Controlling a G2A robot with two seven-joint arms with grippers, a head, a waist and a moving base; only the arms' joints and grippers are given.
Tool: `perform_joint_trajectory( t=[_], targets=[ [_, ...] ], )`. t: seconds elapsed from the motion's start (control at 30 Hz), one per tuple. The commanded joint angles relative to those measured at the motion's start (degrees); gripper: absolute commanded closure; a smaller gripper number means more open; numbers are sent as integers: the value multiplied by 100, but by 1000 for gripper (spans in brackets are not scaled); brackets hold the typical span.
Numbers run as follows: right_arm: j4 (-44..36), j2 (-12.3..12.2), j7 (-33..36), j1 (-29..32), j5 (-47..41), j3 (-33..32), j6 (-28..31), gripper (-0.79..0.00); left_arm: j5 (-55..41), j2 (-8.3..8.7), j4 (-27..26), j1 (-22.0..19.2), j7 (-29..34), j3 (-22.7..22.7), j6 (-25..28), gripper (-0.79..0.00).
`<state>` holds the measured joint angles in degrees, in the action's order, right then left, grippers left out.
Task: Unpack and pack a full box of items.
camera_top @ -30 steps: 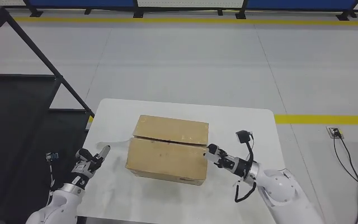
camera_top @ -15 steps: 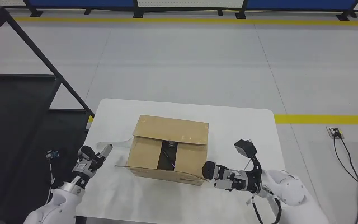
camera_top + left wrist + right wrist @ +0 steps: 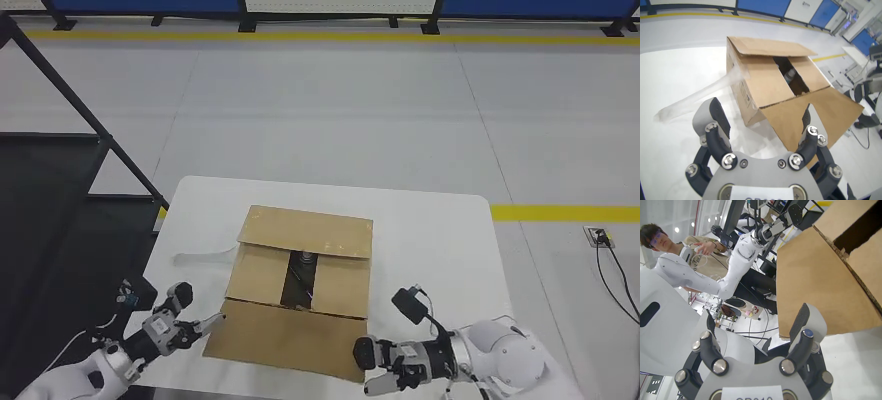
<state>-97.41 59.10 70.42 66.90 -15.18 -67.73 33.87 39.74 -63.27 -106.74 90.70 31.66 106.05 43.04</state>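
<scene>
Place: robotics laboratory or test hall.
Floor: wide, pale floor point(image 3: 330, 110) marked with a yellow line point(image 3: 565, 212).
Boundary: blue-and-white partition panels point(image 3: 761, 8).
Fittings: white table point(image 3: 440, 225), black metal frame point(image 3: 80, 100), floor socket point(image 3: 598, 237) with a trailing cable point(image 3: 615, 285).

The box point(image 3: 330, 238) stands just beyond both grippers, its near flap point(image 3: 285, 342) spread between the left gripper point(image 3: 200, 314) and right gripper point(image 3: 368, 367); its open slot shows perhaps a bottle point(image 3: 302, 268).

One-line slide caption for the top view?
Box on table, near flap folded out, left gripper and right gripper open beside its ends.
</scene>
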Motion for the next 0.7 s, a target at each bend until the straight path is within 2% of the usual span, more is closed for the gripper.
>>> perform_joint_trajectory(
  t=[0.0,0.17,0.33,0.4,0.47,0.67],
  targets=[
    [76,-41,12,-75,26,126,-13,-785,160,37,73,-17,133,32,237,-785],
    [373,-65,-17,-274,-533,303,-74,-785,666,76,190,-53,97,-111,403,-785],
    [503,19,-371,-662,-1591,403,-843,-785,971,81,244,-81,-24,-257,355,-785],
    [616,55,-756,-829,-1863,385,-1221,-785,971,81,244,-81,-24,-257,355,-785],
    [620,78,-1008,-911,-1920,404,-1467,-785,971,81,244,-81,-24,-257,355,-785],
    [620,78,-1008,-911,-1920,404,-1467,-785,971,81,244,-81,-24,-257,355,-785]
  ],
)
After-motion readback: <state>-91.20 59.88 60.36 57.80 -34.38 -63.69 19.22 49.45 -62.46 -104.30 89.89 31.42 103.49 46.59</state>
